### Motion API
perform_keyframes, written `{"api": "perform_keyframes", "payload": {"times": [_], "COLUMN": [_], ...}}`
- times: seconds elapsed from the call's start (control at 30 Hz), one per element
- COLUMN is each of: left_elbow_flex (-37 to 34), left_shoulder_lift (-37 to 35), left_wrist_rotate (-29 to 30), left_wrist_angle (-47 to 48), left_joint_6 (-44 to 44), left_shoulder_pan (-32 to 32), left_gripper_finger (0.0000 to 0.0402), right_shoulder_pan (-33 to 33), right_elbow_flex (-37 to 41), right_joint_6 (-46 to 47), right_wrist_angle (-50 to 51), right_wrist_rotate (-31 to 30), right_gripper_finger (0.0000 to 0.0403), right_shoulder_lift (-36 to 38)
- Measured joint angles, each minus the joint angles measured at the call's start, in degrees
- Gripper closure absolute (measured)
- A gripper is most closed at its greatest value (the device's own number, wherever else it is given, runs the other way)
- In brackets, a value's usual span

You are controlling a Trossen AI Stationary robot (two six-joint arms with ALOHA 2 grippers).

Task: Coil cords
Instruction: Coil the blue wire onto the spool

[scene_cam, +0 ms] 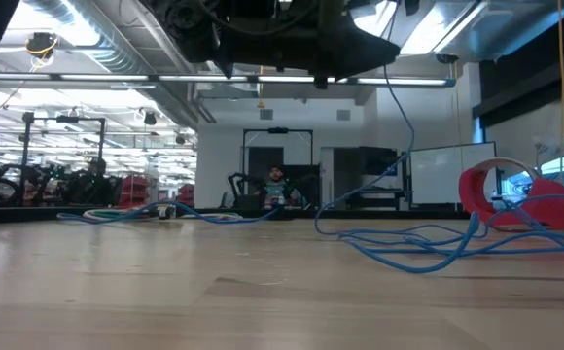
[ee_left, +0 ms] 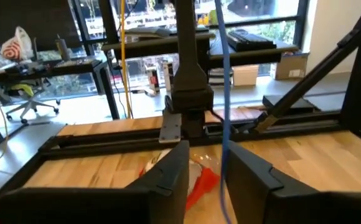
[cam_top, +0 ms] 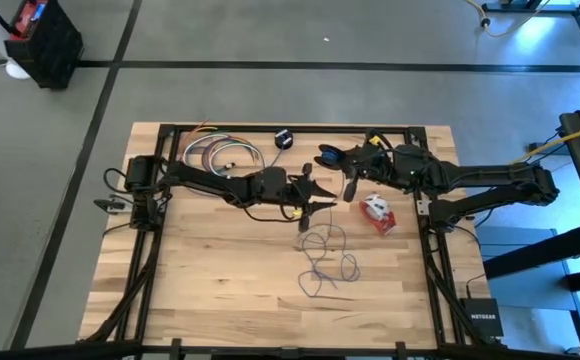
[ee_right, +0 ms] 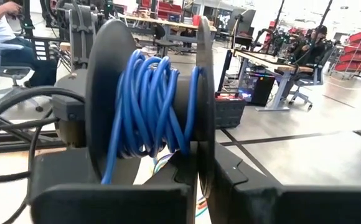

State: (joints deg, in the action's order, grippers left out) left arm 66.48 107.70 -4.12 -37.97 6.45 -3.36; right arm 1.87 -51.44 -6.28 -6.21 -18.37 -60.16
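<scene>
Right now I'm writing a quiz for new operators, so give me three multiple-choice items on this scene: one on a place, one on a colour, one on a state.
1. Where does the red-and-white bundle lie?
A. at the far left
B. beside the right arm
C. on the floor
2. What colour is the cord on the spool in the right gripper?
A. red
B. blue
C. yellow
3. How does the cord's free part lie on the table?
A. loose loops
B. tight coil
C. straight line
Key:
1. B, the high view shows it by that arm.
2. B, blue turns wrap the spool.
3. A, it sprawls in loops.
</scene>
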Motion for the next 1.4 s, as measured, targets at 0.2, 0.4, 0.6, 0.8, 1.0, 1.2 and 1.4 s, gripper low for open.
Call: {"api": "perform_keyframes", "payload": {"times": [0.2, 0.4, 0.6, 0.8, 1.0, 1.2, 1.4], "left_elbow_flex": [0.1, 0.1, 0.1, 0.1, 0.1, 0.0, 0.0], "left_shoulder_lift": [-0.3, -1.1, -6.6, -11.9, -14.7, -17.1, -22.4], "left_wrist_rotate": [1.5, 7.9, 17.3, 22.4, 28.9, 29.1, 29.1], "left_wrist_angle": [2.9, 7.4, 18.1, 31.0, 41.7, 45.0, 51.1], "left_joint_6": [1.8, 4.6, 7.5, 7.8, 6.4, 6.3, 4.4], "left_shoulder_pan": [-0.1, -0.2, 0.0, 0.4, -0.5, -1.3, -1.2], "left_gripper_finger": [0.0391, 0.0398, 0.0399, 0.0400, 0.0399, 0.0398, 0.0398], "right_shoulder_pan": [0.0, 0.0, 0.0, 0.0, 0.0, 0.0, 0.0], "right_elbow_flex": [0.0, 0.0, 0.0, 0.0, 0.0, 0.0, 0.0], "right_joint_6": [0.0, 0.0, 0.0, -0.2, -0.4, -1.6, -3.2], "right_wrist_angle": [0.1, 0.0, 0.5, 1.7, 4.4, 5.3, 6.5], "right_wrist_rotate": [0.0, 0.0, 0.2, 1.1, 1.1, 0.0, -5.3], "right_gripper_finger": [0.0384, 0.0384, 0.0384, 0.0384, 0.0384, 0.0384, 0.0384], "right_shoulder_lift": [0.0, 0.0, 0.0, 0.0, -2.1, -6.4, -10.9]}}
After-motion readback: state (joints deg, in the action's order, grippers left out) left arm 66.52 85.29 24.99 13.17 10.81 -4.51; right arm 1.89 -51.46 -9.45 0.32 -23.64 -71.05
